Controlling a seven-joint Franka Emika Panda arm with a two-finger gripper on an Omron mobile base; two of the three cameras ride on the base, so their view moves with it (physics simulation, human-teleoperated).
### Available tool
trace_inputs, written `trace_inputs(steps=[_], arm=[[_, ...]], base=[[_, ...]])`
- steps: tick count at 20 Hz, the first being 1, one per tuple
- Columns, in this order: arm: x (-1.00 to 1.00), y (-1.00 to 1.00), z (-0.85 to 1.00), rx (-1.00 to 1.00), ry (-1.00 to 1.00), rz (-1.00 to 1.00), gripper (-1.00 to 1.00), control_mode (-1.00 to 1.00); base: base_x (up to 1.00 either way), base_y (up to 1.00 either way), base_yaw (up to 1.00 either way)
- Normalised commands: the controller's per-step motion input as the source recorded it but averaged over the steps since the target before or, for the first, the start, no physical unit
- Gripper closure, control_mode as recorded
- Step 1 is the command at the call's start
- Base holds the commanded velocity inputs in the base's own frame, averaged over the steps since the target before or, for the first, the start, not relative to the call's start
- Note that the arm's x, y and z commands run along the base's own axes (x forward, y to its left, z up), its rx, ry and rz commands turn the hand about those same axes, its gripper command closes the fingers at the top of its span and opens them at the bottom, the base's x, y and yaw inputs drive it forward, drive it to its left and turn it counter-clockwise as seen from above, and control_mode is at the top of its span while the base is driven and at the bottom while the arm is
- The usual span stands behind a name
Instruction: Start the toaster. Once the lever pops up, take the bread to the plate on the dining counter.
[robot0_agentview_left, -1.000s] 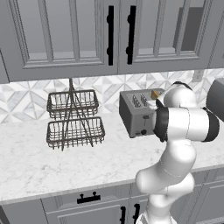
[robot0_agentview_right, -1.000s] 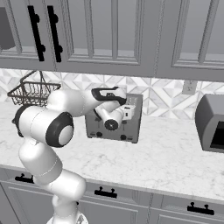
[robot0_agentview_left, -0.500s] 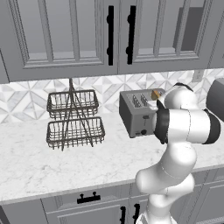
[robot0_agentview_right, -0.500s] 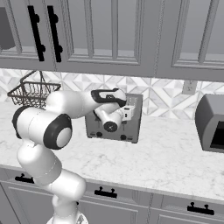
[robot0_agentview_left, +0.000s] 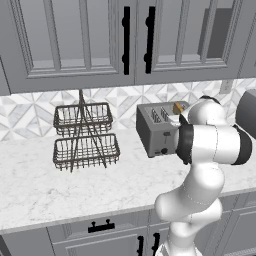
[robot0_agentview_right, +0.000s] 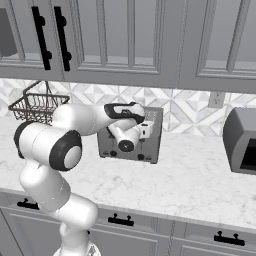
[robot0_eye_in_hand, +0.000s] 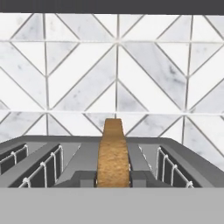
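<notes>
The bread (robot0_eye_in_hand: 113, 153) stands upright in the toaster (robot0_agentview_left: 156, 131); a wire basket rack (robot0_agentview_left: 85, 136) stands left of the toaster, a dark appliance (robot0_agentview_right: 242, 141) right. Fingers' spread: cannot tell.

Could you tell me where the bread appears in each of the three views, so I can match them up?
Left base view: the bread pokes up as a small orange-brown tip from the toaster, just left of the arm's upper joint.
Right base view: I cannot make it out; the arm covers the toaster's top.
Hand view: the bread stands edge-on at centre bottom, between the slots.
Shared landmark: the toaster against the diamond-tiled backsplash.
</notes>
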Motion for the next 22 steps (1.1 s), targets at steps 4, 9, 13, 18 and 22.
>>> trace_inputs(steps=[4, 9, 13, 18, 22], arm=[[0.0, 0.02, 0.0, 0.0, -0.01, 0.0, 1.0, -1.0], [-0.08, 0.0, 0.01, 0.0, -0.02, 0.0, 1.0, -1.0], [-0.14, 0.0, 0.06, 0.0, -0.07, 0.0, 1.0, -1.0], [0.0, 0.0, 0.15, 0.0, -0.04, 0.0, 1.0, -1.0], [0.0, 0.08, 0.06, 0.0, 0.0, 0.0, 1.0, -1.0]], base=[[0.0, 0.0, 0.0], [0.0, 0.0, 0.0], [0.0, 0.0, 0.0], [0.0, 0.0, 0.0], [0.0, 0.0, 0.0]])
